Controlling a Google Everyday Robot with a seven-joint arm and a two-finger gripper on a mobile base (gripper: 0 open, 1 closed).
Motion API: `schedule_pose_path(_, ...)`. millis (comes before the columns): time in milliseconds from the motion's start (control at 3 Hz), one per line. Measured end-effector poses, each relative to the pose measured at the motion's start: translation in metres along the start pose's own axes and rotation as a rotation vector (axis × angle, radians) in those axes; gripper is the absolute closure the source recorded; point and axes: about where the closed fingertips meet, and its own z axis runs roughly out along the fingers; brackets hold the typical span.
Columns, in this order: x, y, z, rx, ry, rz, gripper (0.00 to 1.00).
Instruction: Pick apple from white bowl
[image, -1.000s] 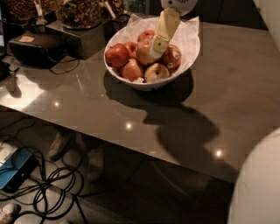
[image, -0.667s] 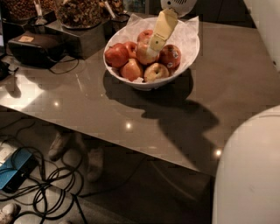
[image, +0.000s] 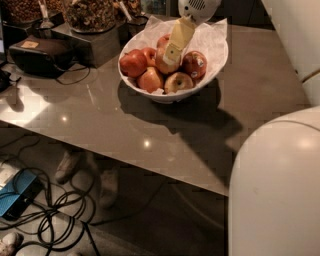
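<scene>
The white bowl with its crinkled paper liner stands at the back of the table and holds several apples. The pale yellow-green apple with a red blush lies in the middle of the pile. My gripper comes down from the top edge, slanting left, and its yellowish tip hovers over that apple. A dark red apple lies at the left of the bowl. A red apple with a small white sticker lies at the right. A paler apple with its stem hollow facing me lies at the front.
The grey table ends in a front edge running down to the right. A black box with cables and jars of snacks stand at the back left. My white arm body fills the lower right. Cables and a blue device lie on the floor.
The white arm body at the lower right has swung in and fills much more of the view. The gripper has moved down and a little left over the middle apple in the bowl.
</scene>
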Motion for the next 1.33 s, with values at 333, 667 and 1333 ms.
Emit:
schedule_pose_path(333,-0.004,0.001,0.009,-0.017,0.008,0.007,0.24)
schedule_pose_path(667,-0.008,0.002,0.018,-0.030,0.020,0.002,0.24)
schedule_pose_path(1333,-0.011,-0.005,0.041,-0.052,0.044,0.004,0.21)
